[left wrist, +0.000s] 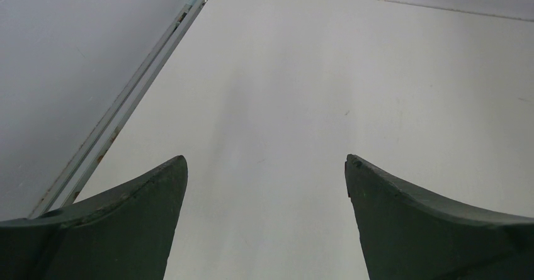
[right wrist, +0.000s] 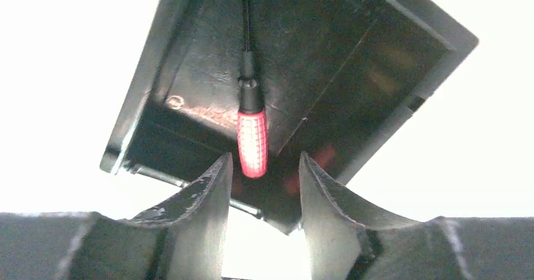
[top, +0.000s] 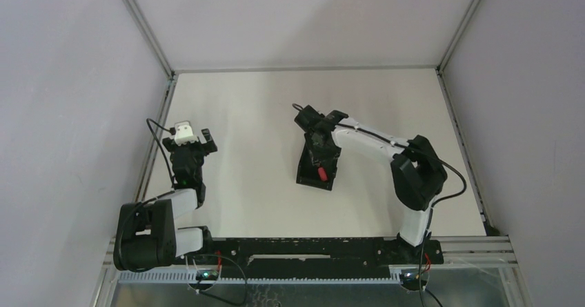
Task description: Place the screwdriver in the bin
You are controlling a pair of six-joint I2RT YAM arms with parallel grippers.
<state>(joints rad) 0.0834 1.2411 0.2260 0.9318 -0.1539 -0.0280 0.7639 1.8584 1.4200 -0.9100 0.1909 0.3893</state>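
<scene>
Right gripper [right wrist: 265, 156]: my jaws stand partly apart and hold nothing. In the wrist view a sliver of gap shows on each side between my fingertips [right wrist: 214, 182] and the red handle.

Screwdriver [right wrist: 252, 143]: it is inside the bin [right wrist: 352, 72], within the walls. The red handle is the end nearest my fingers. The thin black shaft runs from it toward 12 o'clock in the wrist view, along the dark floor. I cannot tell whether the handle rests flat on the floor.

From the top camera, my right gripper [top: 319, 145] hangs over the far half of the bin [top: 302, 176]. The red handle of the screwdriver [top: 322, 174] shows at the bin's 6 o'clock end, just below my fingers. The bin sits near the middle of the white table [top: 262, 100], turned slightly off square.

Left gripper [top: 200, 141]: out at 9 o'clock from the bin, well apart from it, near the table's left edge. In its own wrist view the left gripper [left wrist: 266, 160] is spread wide with only bare table between the fingers [left wrist: 145, 211].
</scene>
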